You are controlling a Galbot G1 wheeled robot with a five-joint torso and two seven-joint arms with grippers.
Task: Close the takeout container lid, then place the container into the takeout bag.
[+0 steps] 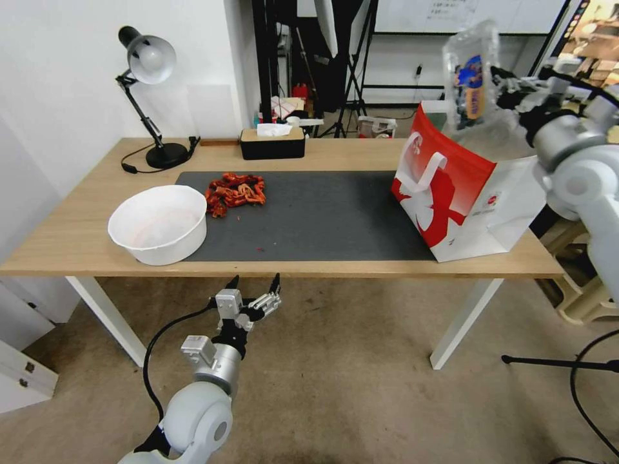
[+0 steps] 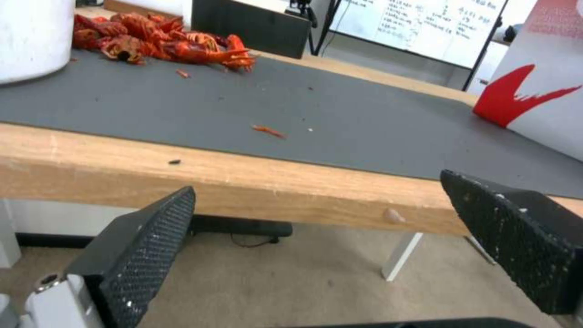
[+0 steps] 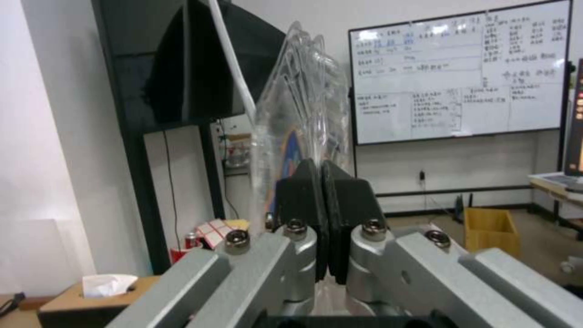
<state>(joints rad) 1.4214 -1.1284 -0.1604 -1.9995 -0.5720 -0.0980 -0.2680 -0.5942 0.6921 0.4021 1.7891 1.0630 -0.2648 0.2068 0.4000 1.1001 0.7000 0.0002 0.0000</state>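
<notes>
My right gripper [image 1: 501, 82] is raised at the far right, above the open mouth of the takeout bag [image 1: 451, 193], and is shut on the takeout container [image 1: 471, 77]. The clear clamshell stands on edge with a blue label showing through, and its lid [image 1: 467, 45] is folded against the base. In the right wrist view the black pads [image 3: 304, 191] pinch the container's [image 3: 304, 109] rim. The white and red bag stands upright on the table's right end, also seen in the left wrist view [image 2: 540, 91]. My left gripper [image 1: 255, 281] [image 2: 316, 187] hangs open, holding nothing, just below the table's front edge.
A big white bowl [image 1: 158, 222] sits at the front left beside a pile of red crayfish [image 1: 235, 191] on the dark mat [image 1: 309, 219]. A desk lamp [image 1: 151, 96] and a tissue box [image 1: 272, 142] stand at the back. The table's right edge lies just past the bag.
</notes>
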